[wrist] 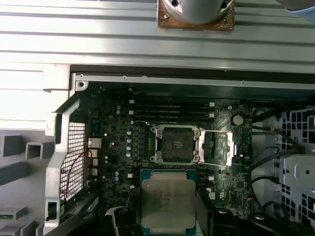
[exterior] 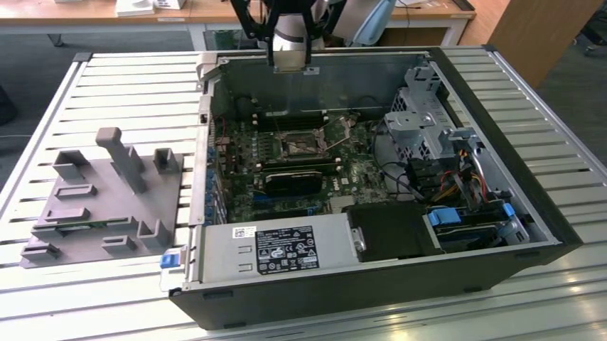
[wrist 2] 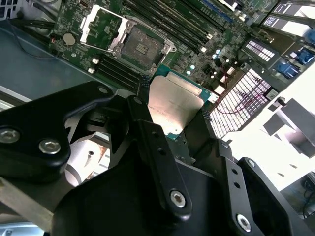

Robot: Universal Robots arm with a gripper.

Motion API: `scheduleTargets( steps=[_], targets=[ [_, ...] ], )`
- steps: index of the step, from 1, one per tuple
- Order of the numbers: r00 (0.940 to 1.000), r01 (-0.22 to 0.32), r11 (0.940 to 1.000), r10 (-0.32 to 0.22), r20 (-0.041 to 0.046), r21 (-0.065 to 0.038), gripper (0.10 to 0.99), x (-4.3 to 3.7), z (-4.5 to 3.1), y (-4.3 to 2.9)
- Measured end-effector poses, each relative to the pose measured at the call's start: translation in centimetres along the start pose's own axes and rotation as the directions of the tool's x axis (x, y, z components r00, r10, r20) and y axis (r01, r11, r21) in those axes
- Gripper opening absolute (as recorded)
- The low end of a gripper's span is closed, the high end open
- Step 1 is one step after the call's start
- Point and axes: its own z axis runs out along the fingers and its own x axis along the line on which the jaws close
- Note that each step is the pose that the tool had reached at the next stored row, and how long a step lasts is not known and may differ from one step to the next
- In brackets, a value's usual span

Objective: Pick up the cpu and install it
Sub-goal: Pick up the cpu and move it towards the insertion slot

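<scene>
1. The black fingers (wrist 2: 147, 135) are clamping the cpu (wrist 2: 174, 103) between them by two opposite edges. Its silvery lid is facing the second wrist camera, with a thin green rim showing around it.
2. In the first wrist view the fingers (wrist: 220, 222) are holding the cpu (wrist: 168, 202) flat above the motherboard (wrist: 113, 147). The black socket (wrist: 176, 144) is sitting just beyond the fingertips, and its metal frame (wrist: 221, 147) is lying swung open beside it.
3. In the exterior view the arm (exterior: 289, 42) is reaching down from the top of the picture at the case's far edge.
4. The open computer case (exterior: 531, 213) is lying on its side on a slatted metal tabletop (exterior: 114, 92). A grey tray with upright posts (exterior: 104, 199) is sitting just beside the case, on the exterior view's left.
5. Wooden desks (exterior: 95, 14) are standing behind the tabletop, and a dark floor (exterior: 28, 64) is showing below them.
6. A white label (exterior: 284, 250) on the power supply (exterior: 223, 252) is carrying dense black print and symbols. Faint engraved lines are showing on the cpu's lid between the fingers.
</scene>
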Motion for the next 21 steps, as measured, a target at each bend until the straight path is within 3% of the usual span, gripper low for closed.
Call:
scheduleTargets(
  steps=[21],
  targets=[
    [1.0000, 0.000, 1.0000, 0.000, 0.0000, 0.000, 0.537, -2.58, 0.08, 0.21]
  ],
)
